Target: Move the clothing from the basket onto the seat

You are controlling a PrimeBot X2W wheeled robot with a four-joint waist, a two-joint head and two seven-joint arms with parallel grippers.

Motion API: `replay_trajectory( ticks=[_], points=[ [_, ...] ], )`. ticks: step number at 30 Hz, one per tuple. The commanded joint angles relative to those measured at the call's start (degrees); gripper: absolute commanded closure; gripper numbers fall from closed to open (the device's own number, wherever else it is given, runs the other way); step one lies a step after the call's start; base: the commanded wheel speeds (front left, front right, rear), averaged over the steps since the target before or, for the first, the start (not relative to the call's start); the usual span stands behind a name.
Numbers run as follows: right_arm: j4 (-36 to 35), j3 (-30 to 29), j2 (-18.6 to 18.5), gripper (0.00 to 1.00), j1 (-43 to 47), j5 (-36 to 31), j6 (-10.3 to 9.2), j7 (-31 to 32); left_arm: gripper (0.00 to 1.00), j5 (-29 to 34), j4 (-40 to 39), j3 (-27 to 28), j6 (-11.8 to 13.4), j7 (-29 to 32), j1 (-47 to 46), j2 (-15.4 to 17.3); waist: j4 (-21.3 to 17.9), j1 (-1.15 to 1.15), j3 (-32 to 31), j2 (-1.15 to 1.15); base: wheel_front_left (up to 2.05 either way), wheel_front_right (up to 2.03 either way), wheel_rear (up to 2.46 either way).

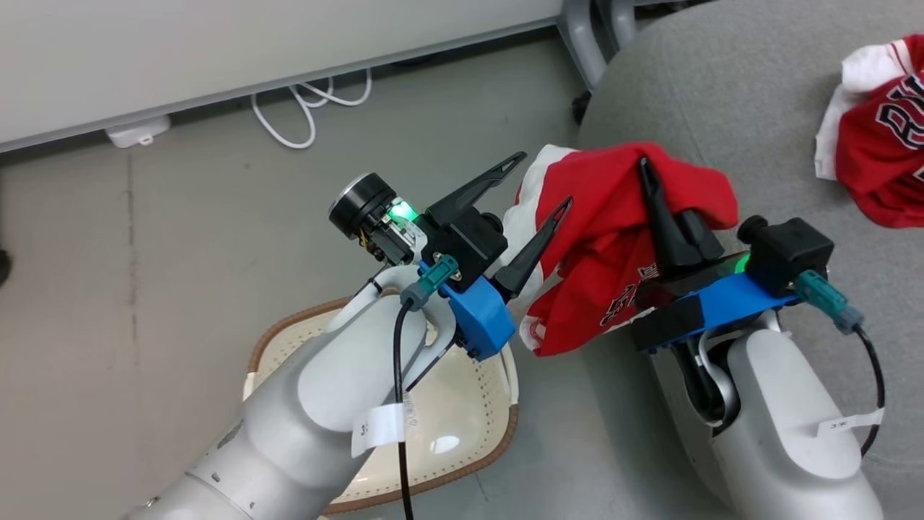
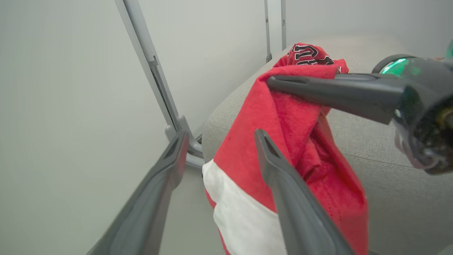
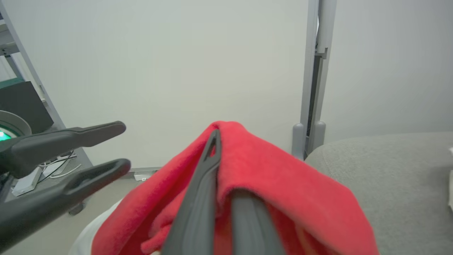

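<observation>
My right gripper (image 1: 644, 165) is shut on a red garment with white trim (image 1: 599, 245), which hangs from its fingers over the left edge of the grey seat (image 1: 722, 94). In the right wrist view the red cloth (image 3: 283, 170) drapes over my right gripper (image 3: 217, 141). My left gripper (image 1: 545, 180) stands open just left of the hanging garment (image 2: 300, 141); its right fingertip (image 2: 263, 138) lies close against the cloth, touching or not I cannot tell. The red lettered jersey (image 1: 881, 144) lies crumpled on the seat at the far right. The cream basket (image 1: 462, 404) sits on the floor under my left arm.
A white cable (image 1: 303, 108) and a power strip (image 1: 137, 131) lie on the floor by the wall. Grey metal legs (image 1: 585, 43) stand by the seat's far corner. A grey upright post (image 3: 315, 71) rises behind the seat (image 3: 389, 170).
</observation>
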Motion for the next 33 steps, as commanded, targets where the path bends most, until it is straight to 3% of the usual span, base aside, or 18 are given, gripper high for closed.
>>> replay_trajectory(
  ticks=[1, 16, 33],
  points=[
    [-0.75, -0.72, 0.00, 1.00, -1.20, -0.39, 0.01, 0.00, 0.00, 0.49, -0.18, -0.40, -0.39, -0.27, -0.95, 0.37, -1.64, 0.00, 1.33, 0.00, 0.00, 0.00, 0.00],
    [-5.50, -6.57, 0.00, 1.00, 0.68, -0.88, 0.01, 0.01, 0.00, 0.30, -0.63, -4.22, -0.25, -0.27, -2.42, 1.62, -9.06, 0.00, 6.15, 0.00, 0.00, 0.00, 0.00],
    [-8.98, -12.80, 0.01, 1.00, 4.14, -1.12, 0.01, 0.01, 0.00, -0.77, -0.22, -8.06, -0.26, -0.26, -3.89, 2.61, -12.97, 0.00, 9.41, 0.00, 0.00, 0.00, 0.00]
  ],
)
